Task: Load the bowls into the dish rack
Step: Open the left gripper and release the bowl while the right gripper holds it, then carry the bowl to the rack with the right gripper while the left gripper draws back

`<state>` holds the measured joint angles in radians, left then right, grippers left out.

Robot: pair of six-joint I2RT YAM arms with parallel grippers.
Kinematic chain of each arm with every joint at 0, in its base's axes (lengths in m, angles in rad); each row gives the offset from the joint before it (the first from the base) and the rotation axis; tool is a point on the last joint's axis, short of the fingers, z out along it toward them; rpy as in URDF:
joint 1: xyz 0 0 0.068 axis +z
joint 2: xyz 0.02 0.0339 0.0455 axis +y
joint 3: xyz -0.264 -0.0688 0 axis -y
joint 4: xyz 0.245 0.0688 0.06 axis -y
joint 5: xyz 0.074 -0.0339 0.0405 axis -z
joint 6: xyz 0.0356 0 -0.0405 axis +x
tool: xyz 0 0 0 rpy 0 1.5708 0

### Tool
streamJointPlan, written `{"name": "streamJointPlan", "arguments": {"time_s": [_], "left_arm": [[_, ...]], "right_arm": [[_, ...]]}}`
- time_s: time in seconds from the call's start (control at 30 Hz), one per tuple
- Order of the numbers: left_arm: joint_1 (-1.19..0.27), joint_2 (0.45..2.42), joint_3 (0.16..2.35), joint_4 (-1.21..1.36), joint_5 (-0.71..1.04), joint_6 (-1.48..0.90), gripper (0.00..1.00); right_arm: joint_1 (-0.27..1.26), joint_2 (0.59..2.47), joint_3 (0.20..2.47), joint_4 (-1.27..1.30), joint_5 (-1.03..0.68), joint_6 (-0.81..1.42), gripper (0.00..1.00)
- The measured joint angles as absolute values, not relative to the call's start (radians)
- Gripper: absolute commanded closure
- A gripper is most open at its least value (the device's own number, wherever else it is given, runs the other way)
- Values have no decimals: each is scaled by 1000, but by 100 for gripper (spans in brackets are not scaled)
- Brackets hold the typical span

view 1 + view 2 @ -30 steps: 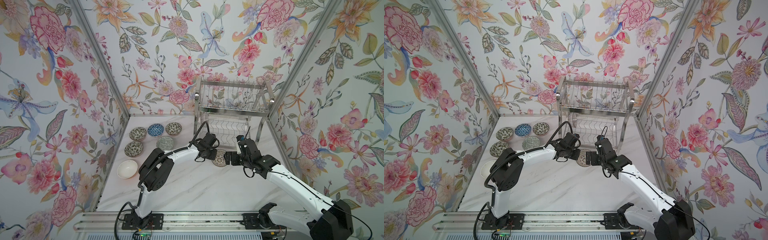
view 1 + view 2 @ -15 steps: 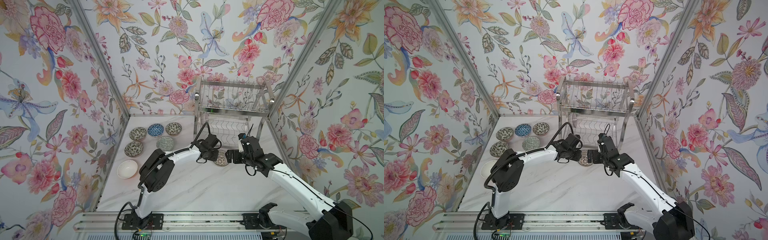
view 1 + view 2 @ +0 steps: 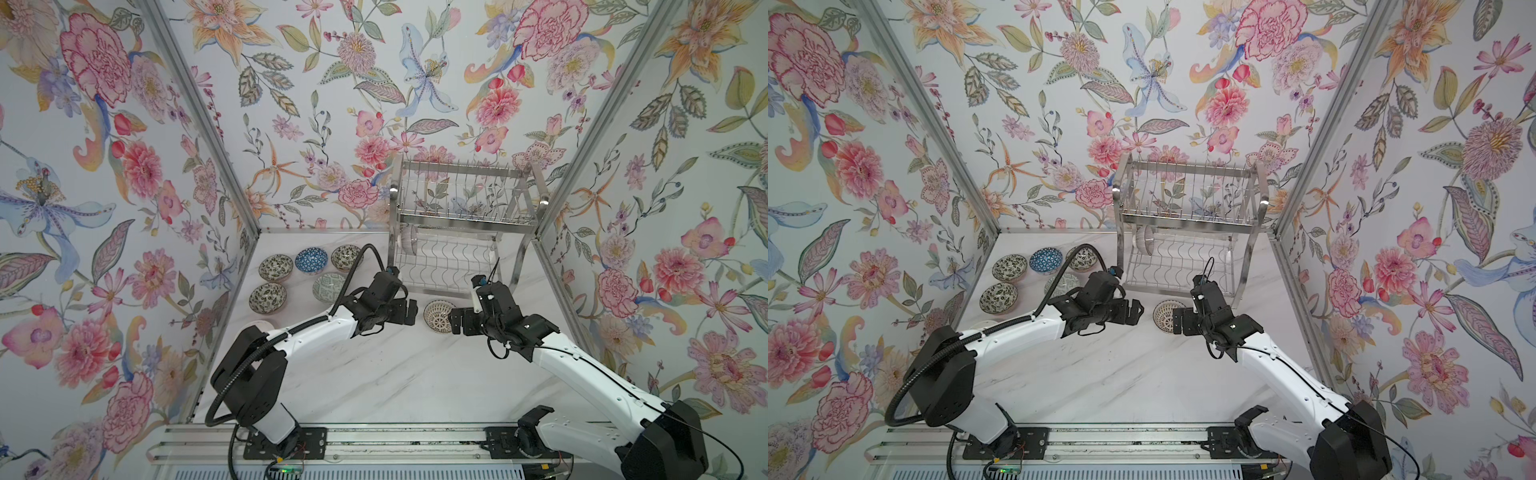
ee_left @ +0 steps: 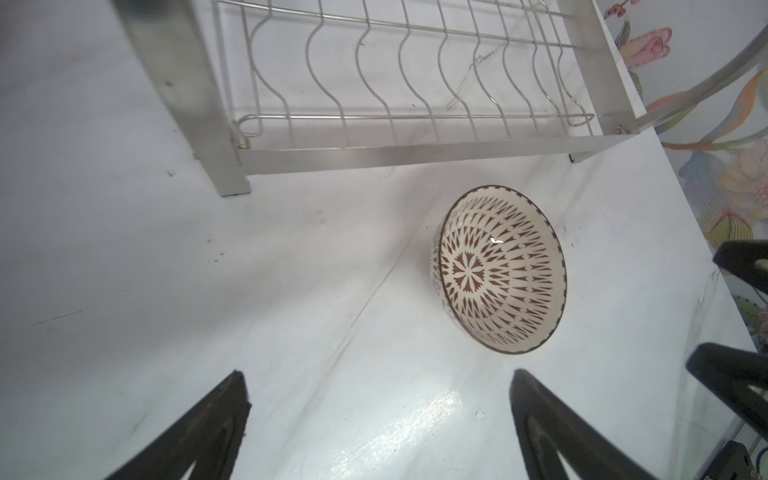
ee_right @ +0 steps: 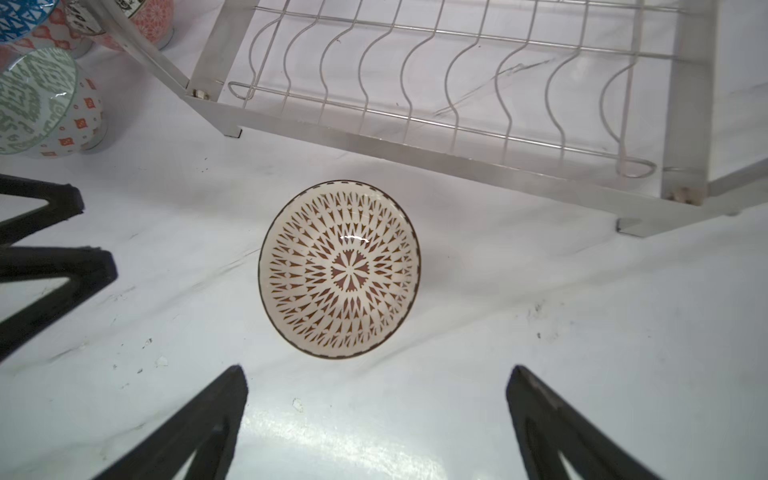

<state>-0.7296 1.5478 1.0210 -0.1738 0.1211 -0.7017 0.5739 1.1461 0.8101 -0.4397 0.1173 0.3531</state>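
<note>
Eight bowls [image 3: 311,260], one dish rack [image 3: 463,199] and two robot arms [image 3: 316,332] are visible.

Three walls [image 3: 104,166] papered with large pink, orange and blue flowers on a pale ground close in the desk [image 3: 395,374]. Its top is white and marble-like, with faint grey veins and a few dark specks. Grey metal posts [image 3: 198,112] run up both back corners. A metal rail [image 3: 415,434] edges the front. The light is soft and even.
</note>
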Motion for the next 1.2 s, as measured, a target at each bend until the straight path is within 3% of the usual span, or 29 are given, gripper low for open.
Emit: {"name": "streamJointPlan", "arguments": {"time_s": [0.07, 0.23, 0.5, 0.93, 1.2], "left_arm": [[-703, 1505, 962, -126, 149, -718, 0], [-666, 1451, 806, 49, 259, -793, 1], [-628, 1436, 659, 223, 334, -871, 1], [-628, 1436, 594, 347, 372, -918, 1], [-628, 1436, 591, 344, 385, -913, 1]], "right_arm": [[611, 1178, 810, -425, 128, 354, 0], [695, 1305, 837, -392, 149, 373, 17], [732, 1498, 951, -350, 162, 375, 32], [733, 1692, 1042, -337, 135, 344, 59], [733, 1735, 1071, -345, 136, 327, 83]]}}
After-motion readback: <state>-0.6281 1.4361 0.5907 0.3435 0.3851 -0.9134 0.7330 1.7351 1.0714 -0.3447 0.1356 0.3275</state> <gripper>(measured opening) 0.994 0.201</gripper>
